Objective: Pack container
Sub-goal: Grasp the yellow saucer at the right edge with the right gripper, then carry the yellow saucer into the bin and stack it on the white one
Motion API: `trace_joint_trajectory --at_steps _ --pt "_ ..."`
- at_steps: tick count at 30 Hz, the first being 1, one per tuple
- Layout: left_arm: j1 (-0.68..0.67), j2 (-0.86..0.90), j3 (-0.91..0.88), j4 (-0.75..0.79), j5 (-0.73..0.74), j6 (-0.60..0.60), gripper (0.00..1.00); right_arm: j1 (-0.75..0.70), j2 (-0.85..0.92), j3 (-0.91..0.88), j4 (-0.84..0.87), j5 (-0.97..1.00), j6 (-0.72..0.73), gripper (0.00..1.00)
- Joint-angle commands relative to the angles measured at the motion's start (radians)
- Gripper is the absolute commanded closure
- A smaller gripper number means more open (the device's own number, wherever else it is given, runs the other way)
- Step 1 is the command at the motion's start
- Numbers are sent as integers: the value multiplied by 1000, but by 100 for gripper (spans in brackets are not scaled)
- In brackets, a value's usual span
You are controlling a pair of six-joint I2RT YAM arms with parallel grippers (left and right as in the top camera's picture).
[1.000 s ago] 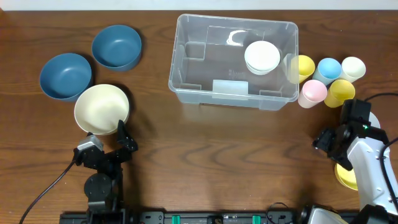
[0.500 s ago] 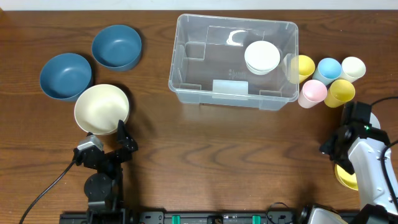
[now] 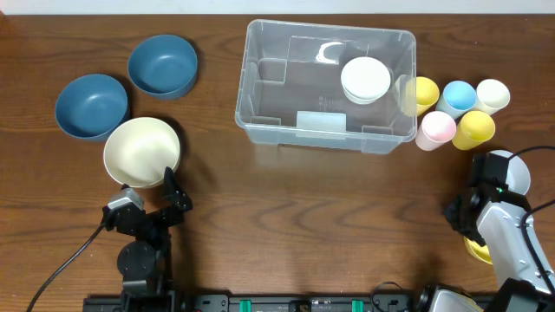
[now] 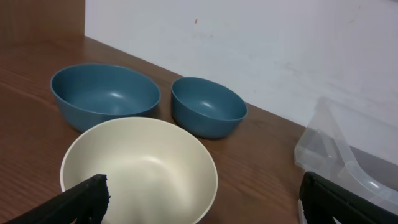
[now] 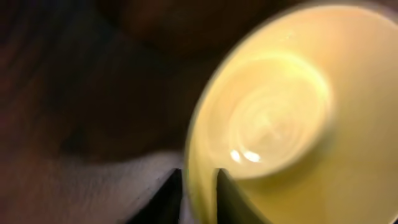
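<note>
The clear plastic container stands at the back centre with a white bowl inside it. At the front right, my right gripper is shut on the rim of a yellow bowl. In the right wrist view the rim of this yellow bowl is pinched between the two dark fingers of my right gripper. My left gripper stands wide open at the front left, just short of a cream bowl. The left wrist view shows the cream bowl beyond the left gripper, with nothing held.
Two blue bowls sit at the back left. Several pastel cups cluster right of the container: yellow, blue, white, pink and yellow. A container corner shows in the left wrist view.
My right gripper has closed onto the yellow bowl's rim, and the right arm has shifted slightly toward the table's front. The left arm has not moved.
</note>
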Motion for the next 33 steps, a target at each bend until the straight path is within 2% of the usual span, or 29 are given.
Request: trace_joint_trajectory --at_steps 1,8,14,18,24,29,33 --pt "5 -6 -23 -33 -12 9 2 -5 -11 -2 6 -24 11 97" --pt "5 -6 -23 -33 -12 9 2 5 -16 -1 8 -150 5 99" --pt "5 -6 -23 -33 -12 9 2 94 -115 83 -76 -259 -84 99" --pt "5 -6 -23 -33 -12 9 2 183 -234 246 -191 -351 -179 99" --pt "5 -6 -23 -33 -12 9 2 319 -295 581 -299 -361 -195 99" --pt "5 -6 -23 -33 -11 9 2 408 -228 766 -235 -322 -195 99" --pt "5 -6 -23 -33 -12 9 2 482 -95 856 -119 -275 -205 99"
